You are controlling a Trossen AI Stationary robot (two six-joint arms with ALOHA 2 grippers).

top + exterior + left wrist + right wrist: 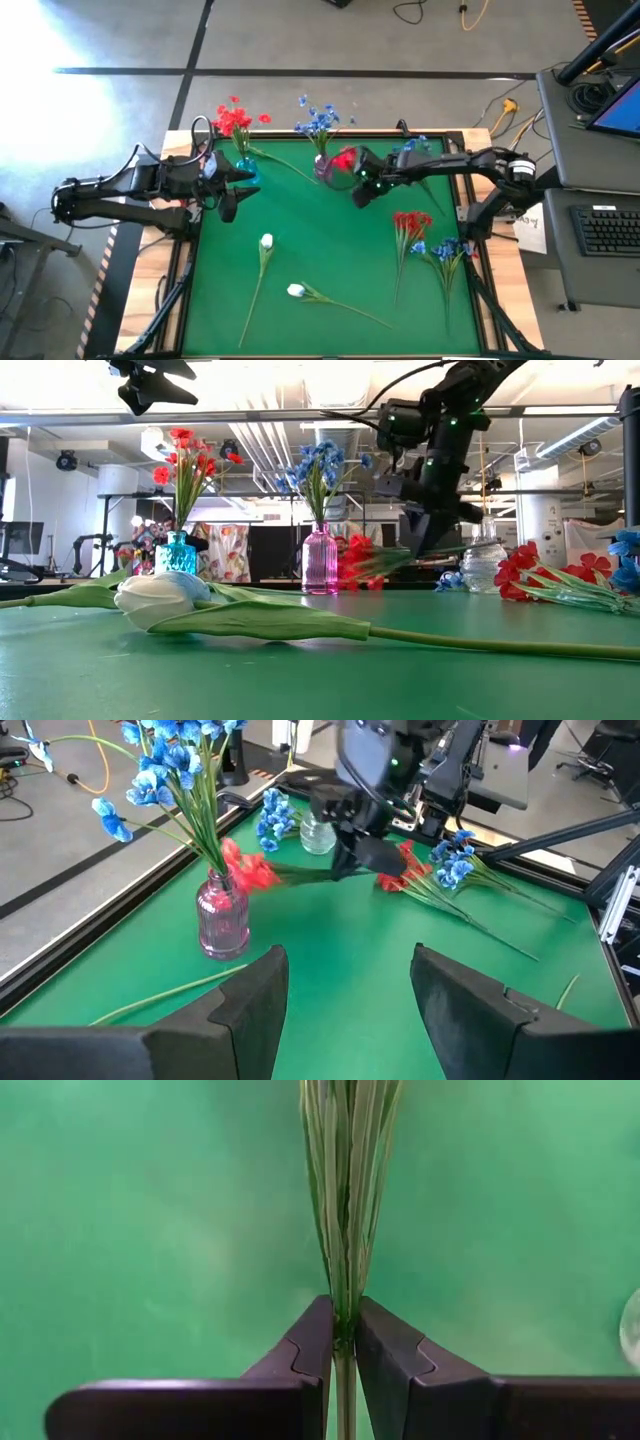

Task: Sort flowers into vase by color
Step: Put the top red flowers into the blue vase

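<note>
My right gripper (360, 192) hangs over the middle of the green mat, shut on a red flower (343, 160) whose bloom is next to the pink vase (322, 167) of blue flowers. Left of that, a teal vase (245, 172) holds red flowers. A clear vase (318, 835) stands at the far right. Red flowers (410, 225) and blue flowers (445, 250) lie on the mat's right side. Two white flowers (267, 242) (297, 291) lie near the front. My left gripper (238, 192) waits open at the mat's left edge. My right gripper pinches the red flower's green stem and leaves (345, 1305) between its two fingers, some way behind the bloom. The fingers slant down from above and lie across the stem. The flower is lifted clear and roughly level, its bloom (355, 565) toward the pink vase.
The mat has a raised dark frame (190, 260) around it. There is bare green mat (330, 240) between the white flowers and the right-hand bunches. A loose green stem (170, 990) lies near the pink vase. Desks with a keyboard and screens stand right of the table.
</note>
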